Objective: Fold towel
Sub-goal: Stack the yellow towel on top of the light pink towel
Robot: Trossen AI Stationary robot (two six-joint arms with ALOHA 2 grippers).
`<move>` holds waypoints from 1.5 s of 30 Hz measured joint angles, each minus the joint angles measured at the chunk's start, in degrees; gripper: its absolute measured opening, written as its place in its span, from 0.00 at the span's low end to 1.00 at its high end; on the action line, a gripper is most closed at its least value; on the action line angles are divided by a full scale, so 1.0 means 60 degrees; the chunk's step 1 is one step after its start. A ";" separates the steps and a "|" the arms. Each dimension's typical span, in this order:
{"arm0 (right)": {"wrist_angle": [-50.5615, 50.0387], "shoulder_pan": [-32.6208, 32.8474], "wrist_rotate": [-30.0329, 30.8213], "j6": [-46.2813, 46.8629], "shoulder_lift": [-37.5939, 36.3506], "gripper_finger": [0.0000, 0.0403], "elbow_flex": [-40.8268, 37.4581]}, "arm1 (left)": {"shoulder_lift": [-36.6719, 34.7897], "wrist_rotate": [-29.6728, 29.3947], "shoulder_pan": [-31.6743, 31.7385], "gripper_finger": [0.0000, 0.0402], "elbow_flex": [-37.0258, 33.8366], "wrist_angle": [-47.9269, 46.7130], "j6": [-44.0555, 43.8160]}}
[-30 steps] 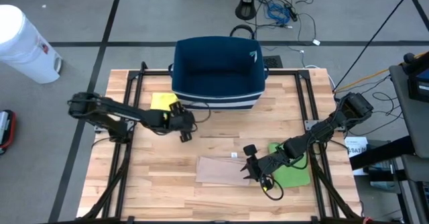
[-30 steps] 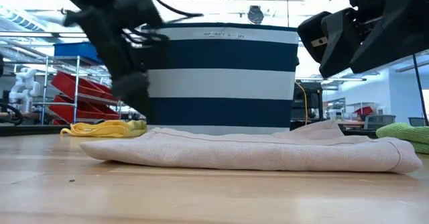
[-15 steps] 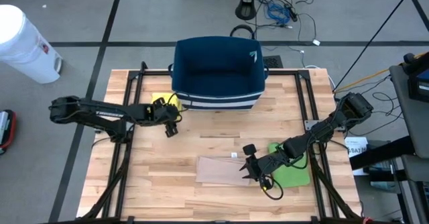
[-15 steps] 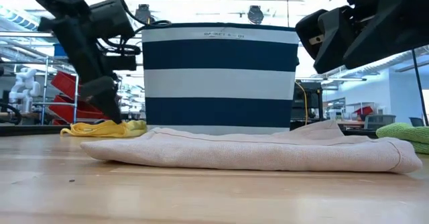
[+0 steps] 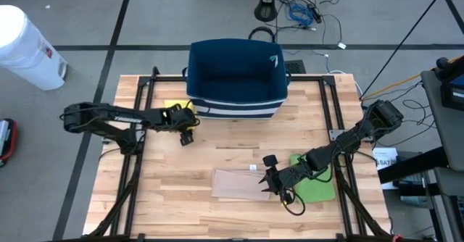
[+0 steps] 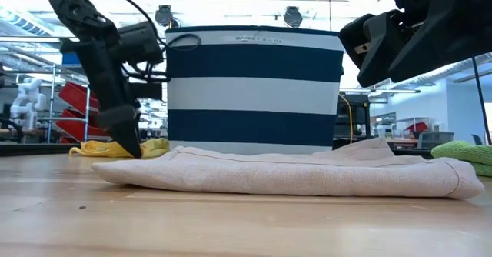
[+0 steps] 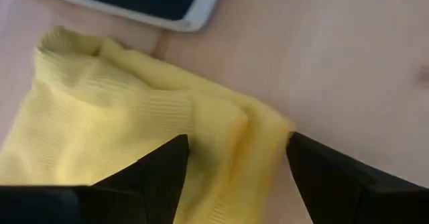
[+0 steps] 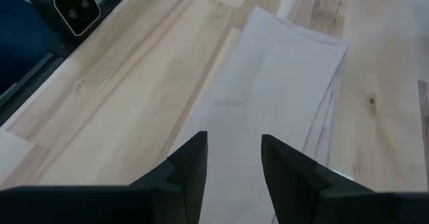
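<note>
Since a second ago, my left gripper (image 5: 186, 126) is sitting back over the crumpled yellow cloth (image 7: 127, 123) by the bench's far-left edge, fingers spread. My right gripper (image 5: 273, 180), fingers parted and empty, is hovering over the folded beige towel (image 5: 238, 185) near the front edge.

Both arms are dark, near black, built of slim tubular links joined by chunkier rounded joints. The left arm (image 5: 119, 117) carries pale lettering along its long link in the high view, too small to read, and a thin black cable loops from its boxy wrist block in the low view. The right arm (image 5: 341, 149) ends near the counter's right edge in a bulky angular base housing. The fingers (image 7: 157, 177) of the left arm are matte black tapered wedges; the right fingers (image 8: 191, 167) look alike, flat-faced and angular.
</note>
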 joint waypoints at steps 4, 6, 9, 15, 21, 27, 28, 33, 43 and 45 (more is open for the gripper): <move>0.0027 0.0000 0.0004 0.0097 0.0000 0.32 0.0000 | 0.0617 -0.0244 0.0115 0.64 0.0026 0.0331 0.0205; 0.0021 0.0000 0.0004 0.0188 0.0000 0.32 0.0000 | 0.0837 -0.0184 0.0150 0.62 0.0038 0.0380 0.0259; 0.0019 0.0011 0.0004 0.0214 0.0000 0.32 0.0000 | 0.0961 0.0080 0.0147 0.52 0.0047 0.0430 0.0295; 0.0026 0.0011 0.0011 0.0230 0.0000 0.32 0.0000 | 0.0994 0.0399 -0.0103 0.10 0.0033 0.0481 0.0282; 0.0019 0.0011 0.0011 0.0223 0.0000 0.32 0.0000 | 0.0872 0.0276 -0.0703 0.02 0.0011 0.0441 -0.0635; 0.0019 0.0031 -0.0012 0.0139 0.0000 0.32 0.0000 | 0.0065 0.0979 -0.1837 0.01 -0.0018 -0.0027 -0.1859; 0.0017 0.0051 -0.0011 0.0098 0.0000 0.32 0.0000 | -0.0152 0.1138 -0.2003 0.01 -0.0018 -0.0179 -0.2028; 0.0019 0.0138 -0.0015 -0.0062 0.0000 0.32 0.0000 | -0.1405 0.1022 -0.2881 0.01 0.0127 -0.0702 -0.3285; 0.0103 0.0138 0.0011 -0.0259 0.0000 0.32 0.0000 | -0.2236 0.0565 -0.4815 0.00 0.0186 0.2331 -0.4404; 0.0102 0.0138 0.0011 -0.0243 0.0000 0.32 0.0000 | -0.1989 0.0289 -0.5035 0.00 0.0269 0.2394 -0.4432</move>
